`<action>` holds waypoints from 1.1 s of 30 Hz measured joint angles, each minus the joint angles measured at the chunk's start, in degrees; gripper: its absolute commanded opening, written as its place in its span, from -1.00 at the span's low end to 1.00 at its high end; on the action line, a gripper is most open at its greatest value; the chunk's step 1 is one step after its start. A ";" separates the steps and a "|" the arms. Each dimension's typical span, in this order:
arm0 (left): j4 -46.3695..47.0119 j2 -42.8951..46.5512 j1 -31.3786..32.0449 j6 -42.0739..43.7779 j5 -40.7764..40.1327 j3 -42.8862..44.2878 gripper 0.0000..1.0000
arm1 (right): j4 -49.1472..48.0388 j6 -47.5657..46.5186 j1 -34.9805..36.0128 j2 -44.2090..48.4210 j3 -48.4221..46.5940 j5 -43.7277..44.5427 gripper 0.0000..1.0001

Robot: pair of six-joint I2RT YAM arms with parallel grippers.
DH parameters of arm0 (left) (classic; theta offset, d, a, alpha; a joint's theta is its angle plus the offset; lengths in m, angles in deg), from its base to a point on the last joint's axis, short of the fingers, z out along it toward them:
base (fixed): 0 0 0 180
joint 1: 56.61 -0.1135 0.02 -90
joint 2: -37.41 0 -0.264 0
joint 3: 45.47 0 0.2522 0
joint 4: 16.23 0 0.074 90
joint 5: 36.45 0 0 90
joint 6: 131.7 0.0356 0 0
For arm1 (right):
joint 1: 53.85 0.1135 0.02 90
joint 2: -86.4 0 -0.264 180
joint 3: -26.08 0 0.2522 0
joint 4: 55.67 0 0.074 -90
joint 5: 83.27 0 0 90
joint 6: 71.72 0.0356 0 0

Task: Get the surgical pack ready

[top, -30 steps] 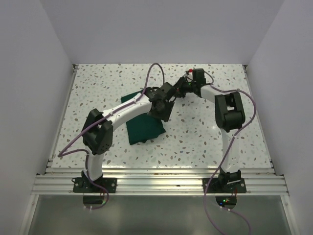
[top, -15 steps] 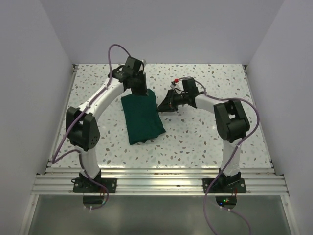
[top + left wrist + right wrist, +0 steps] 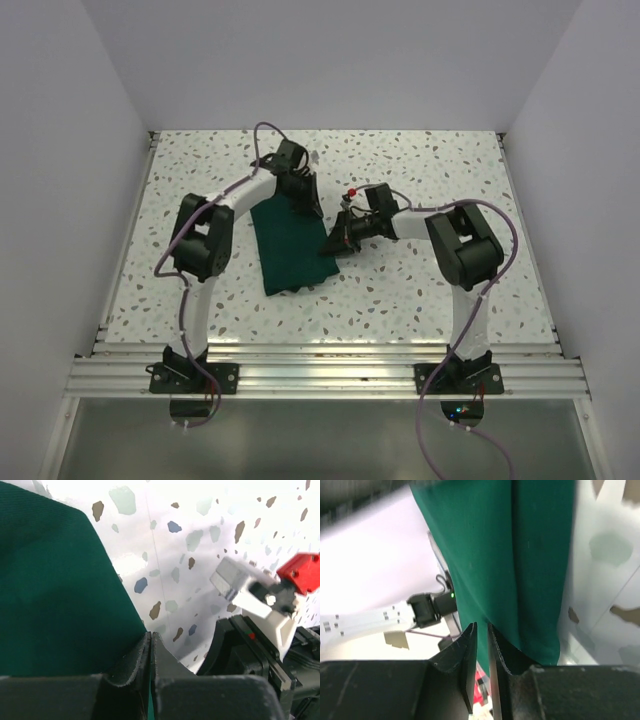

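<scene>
The surgical pack shows as a folded dark green drape point(image 3: 288, 248) lying flat on the speckled table. My left gripper point(image 3: 310, 203) sits at the drape's far right corner. In the left wrist view its jaws point(image 3: 150, 635) are pressed together, with a sliver of the green drape point(image 3: 55, 590) caught between them. My right gripper point(image 3: 335, 243) is at the drape's right edge. In the right wrist view its jaws point(image 3: 481, 626) stand a narrow slit apart, with a fold of the drape point(image 3: 520, 555) running down into them. What the drape wraps is hidden.
The speckled table point(image 3: 430, 290) is walled in white at the left, back and right. A metal rail point(image 3: 320, 375) runs along its near edge. The right gripper's body with its red part point(image 3: 300, 572) is close beside the left jaws.
My left arm swung from over the drape's middle to its far right corner, and its jaws closed there. My right gripper slid nearer along the drape's right edge, still narrowly closed.
</scene>
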 measured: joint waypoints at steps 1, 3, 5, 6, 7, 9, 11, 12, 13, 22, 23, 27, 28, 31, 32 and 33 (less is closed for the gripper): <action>0.35 -0.63 -0.20 -0.02 0.44 0.02 -0.91 | -0.26 -0.39 -0.07 -0.17 0.83 -0.83 -0.63; 0.92 -1.84 -0.76 -0.07 1.38 0.17 -0.91 | -0.35 -1.09 -0.09 -0.09 1.84 -1.73 -0.62; 1.33 -2.84 -1.57 -0.20 2.49 0.87 -0.91 | -0.70 -1.84 -0.09 0.61 3.72 -2.05 -0.63; 1.38 -3.32 -2.01 -0.20 2.91 1.49 -0.91 | -0.63 -1.99 -0.11 1.11 4.92 -2.23 -0.63; 1.38 -3.82 -2.45 -0.22 3.17 2.25 -0.90 | -0.70 -2.08 -0.11 1.57 5.88 -2.62 -0.63; 1.40 -5.01 -3.43 -0.17 3.26 4.28 -0.89 | -0.35 -2.89 -0.11 2.86 8.66 -2.21 -0.63; 1.20 -6.58 -4.61 -0.13 3.37 7.04 -0.90 | 0.22 -3.32 -0.11 3.21 10.71 -1.79 -0.63; 1.18 -7.39 -5.14 -0.13 3.39 8.46 -0.90 | 0.70 -3.58 -0.11 3.21 11.61 -1.42 -0.63; 1.16 -8.61 -5.88 -0.13 3.63 10.40 -0.90 | 1.31 -4.00 -0.11 3.21 12.37 -1.11 -0.63; -0.44 -8.15 -10.45 0.11 1.99 13.92 -0.25 | 9.57 -8.90 -0.11 7.89 13.40 2.01 -0.63; -0.46 -6.32 -10.71 0.17 1.29 12.61 -0.21 | 10.91 -9.53 -0.11 8.83 13.25 2.45 -0.63; -0.55 9.03 -10.91 0.31 -1.64 0.35 -0.07 | 17.03 -12.39 -0.11 11.80 11.43 5.60 -0.63; -0.94 11.63 -10.91 0.35 -1.92 -1.03 -0.07 | 18.14 -13.05 -0.11 12.26 10.78 6.38 -0.63; -0.52 25.51 -10.71 0.74 -4.20 -8.35 -0.07 | 22.12 -15.37 -0.13 12.92 8.37 9.05 -0.64; -0.42 29.79 -10.67 1.01 -5.09 -10.58 -0.07 | 23.82 -16.22 -0.15 12.92 7.23 10.69 -0.64; -0.26 33.94 -10.64 1.25 -6.12 -12.92 -0.07 | 25.42 -17.11 -0.22 12.92 6.10 12.50 -0.64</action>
